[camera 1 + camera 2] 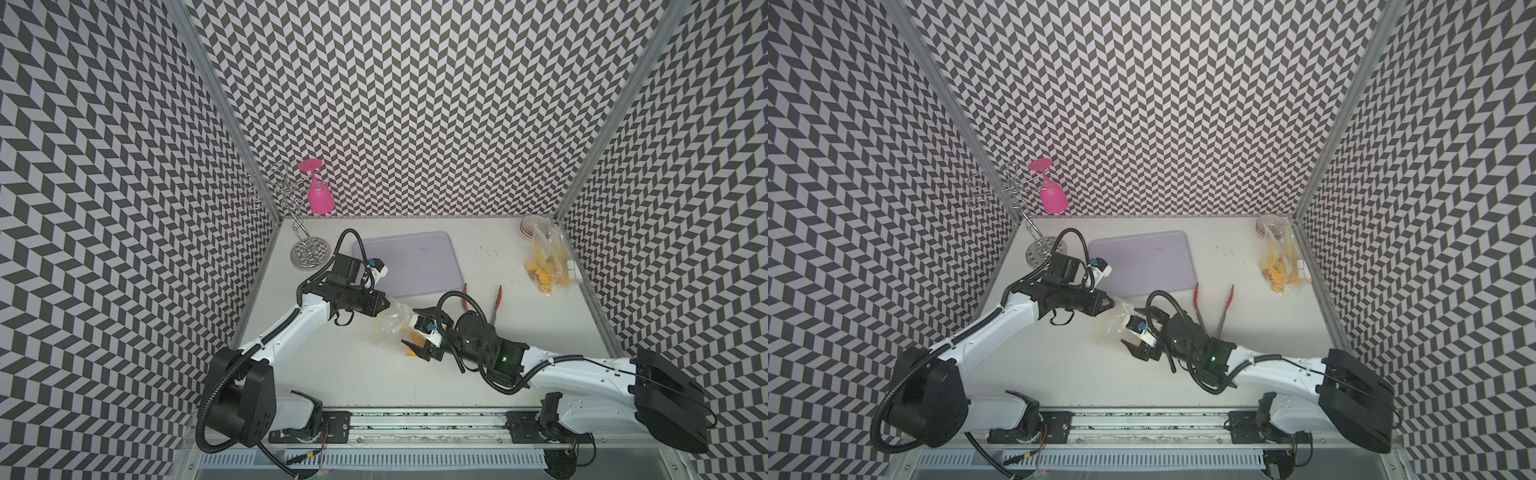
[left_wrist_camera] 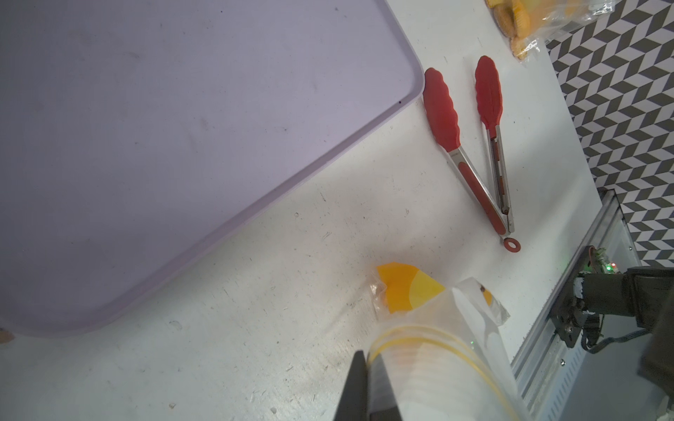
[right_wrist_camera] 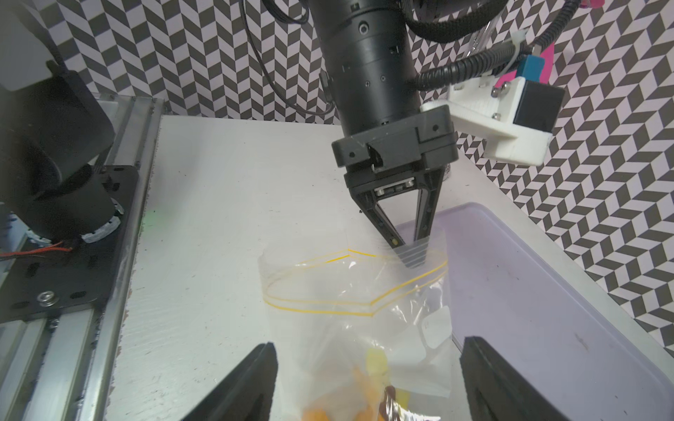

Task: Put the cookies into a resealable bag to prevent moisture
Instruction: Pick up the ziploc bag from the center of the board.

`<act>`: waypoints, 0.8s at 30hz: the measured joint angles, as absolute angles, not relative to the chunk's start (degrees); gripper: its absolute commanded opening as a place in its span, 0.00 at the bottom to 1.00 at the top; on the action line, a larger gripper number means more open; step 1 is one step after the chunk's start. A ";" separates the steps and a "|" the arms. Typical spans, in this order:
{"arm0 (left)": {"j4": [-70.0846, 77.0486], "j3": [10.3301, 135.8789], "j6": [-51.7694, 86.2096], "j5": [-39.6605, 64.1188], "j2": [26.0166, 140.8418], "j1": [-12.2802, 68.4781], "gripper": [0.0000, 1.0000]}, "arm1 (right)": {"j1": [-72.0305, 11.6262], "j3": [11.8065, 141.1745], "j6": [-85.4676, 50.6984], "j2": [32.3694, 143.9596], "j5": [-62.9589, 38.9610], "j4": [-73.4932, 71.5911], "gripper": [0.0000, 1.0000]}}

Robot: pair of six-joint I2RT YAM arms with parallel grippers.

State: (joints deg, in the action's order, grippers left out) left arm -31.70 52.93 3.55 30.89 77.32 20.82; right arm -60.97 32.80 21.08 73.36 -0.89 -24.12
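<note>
1. Right gripper (image 3: 368,342) jaws wide, astride bottom of resealable bag (image 3: 346,317); not pinching it
2. Lilac tray (image 1: 407,262) toward worktop's (image 1: 332,374) far edge
3. Left gripper (image 3: 410,255) clamped on bag's rim; mouth gaping, mid-worktop
4. Tongs (image 2: 441,109) just off tray's near right corner
5. Cookies (image 1: 540,274): most in second clear bag (image 1: 550,253), worktop's far right corner; a few in resealable bag's bottom

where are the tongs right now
In both top views the tongs lie just off the near right corner of the lilac tray, handle end hidden behind the right arm.
</note>
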 measured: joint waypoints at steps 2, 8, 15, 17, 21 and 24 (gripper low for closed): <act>-31.68 52.73 3.66 31.22 77.32 20.82 0.00 | -60.97 34.52 22.04 75.75 -0.97 -23.88 0.83; -31.35 52.56 3.70 31.92 77.32 20.80 0.00 | -60.97 38.13 24.56 80.93 -1.30 -23.55 0.82; -31.29 52.56 3.70 32.75 77.32 20.80 0.00 | -60.97 39.51 26.41 83.99 -1.19 -22.22 0.49; -31.29 52.56 3.70 32.93 77.32 20.80 0.00 | -60.97 39.55 26.52 84.25 -1.10 -22.26 0.35; -31.29 52.56 3.70 33.34 77.32 20.73 0.00 | -60.99 39.55 26.06 84.29 -0.84 -22.61 0.10; -31.27 52.56 3.70 33.65 77.32 20.71 0.00 | -60.99 39.55 25.56 84.29 -0.60 -22.79 0.00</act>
